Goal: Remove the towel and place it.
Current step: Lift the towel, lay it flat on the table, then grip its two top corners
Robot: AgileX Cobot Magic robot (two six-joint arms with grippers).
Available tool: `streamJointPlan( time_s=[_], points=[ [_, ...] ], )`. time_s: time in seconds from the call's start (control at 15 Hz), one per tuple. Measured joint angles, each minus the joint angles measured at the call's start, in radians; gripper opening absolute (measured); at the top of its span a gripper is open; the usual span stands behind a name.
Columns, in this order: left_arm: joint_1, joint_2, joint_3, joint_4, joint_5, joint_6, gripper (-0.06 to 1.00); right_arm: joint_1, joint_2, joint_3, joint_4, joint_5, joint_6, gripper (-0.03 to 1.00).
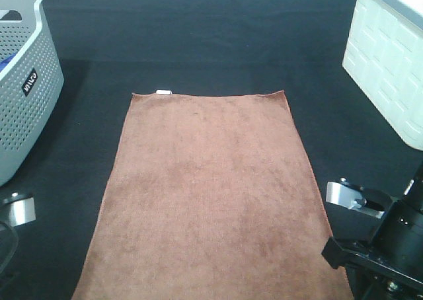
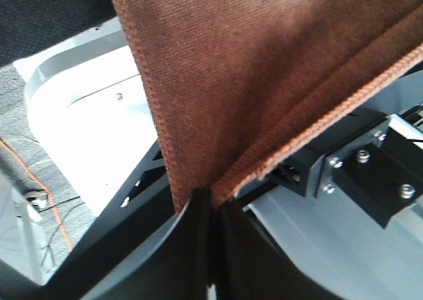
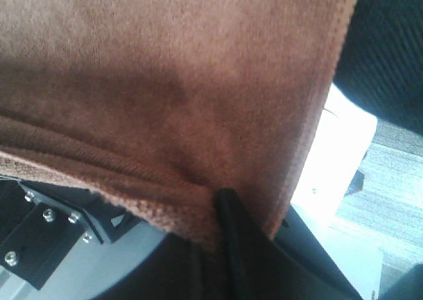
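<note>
One towel (image 1: 211, 194) lies spread flat on the black table cloth (image 1: 198, 36) in the middle of the overhead frame. Its long axis runs from the bottom edge up toward the top centre, and its single white tag (image 1: 163, 91) sits at the far left corner. One grey basket (image 1: 26, 102) stands at the left edge and one white bin (image 1: 390, 69) at the upper right. Of the two grippers, the left gripper (image 2: 213, 204) has its jaws pinched together on a stitched corner of the towel, and the right gripper (image 3: 221, 201) likewise clamps the cloth at its hemmed edge.
</note>
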Motion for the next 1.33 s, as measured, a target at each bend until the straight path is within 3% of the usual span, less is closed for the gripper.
streamJointPlan(
  time_s=[0.33,0.47,0.53,0.73,0.87,1.07,1.33],
  points=[
    [-0.181,0.024,-0.051,0.052,-0.079,-0.022,0.0,-0.002,0.01,0.002,0.013,-0.028,-0.04,0.07],
    [-0.23,0.052,-0.086,0.061,-0.092,-0.045,0.04,-0.002,0.011,0.002,0.013,-0.029,-0.047,0.14],
    [-0.251,0.055,-0.099,0.065,-0.093,-0.053,0.11,-0.002,0.011,0.002,0.013,-0.029,-0.047,0.2],
    [-0.313,0.056,-0.108,0.069,-0.102,-0.121,0.55,-0.002,0.011,0.002,0.013,-0.036,-0.046,0.57],
    [-0.352,0.056,-0.108,0.073,-0.109,-0.179,0.8,-0.002,0.011,0.002,0.012,-0.037,-0.046,0.74],
    [-0.366,0.056,-0.129,0.074,-0.104,-0.195,0.86,-0.002,0.011,-0.015,-0.003,-0.043,-0.047,0.78],
    [-0.353,0.057,-0.299,0.191,-0.082,-0.209,0.86,-0.008,0.012,-0.219,-0.114,-0.039,-0.041,0.78]
  ],
)
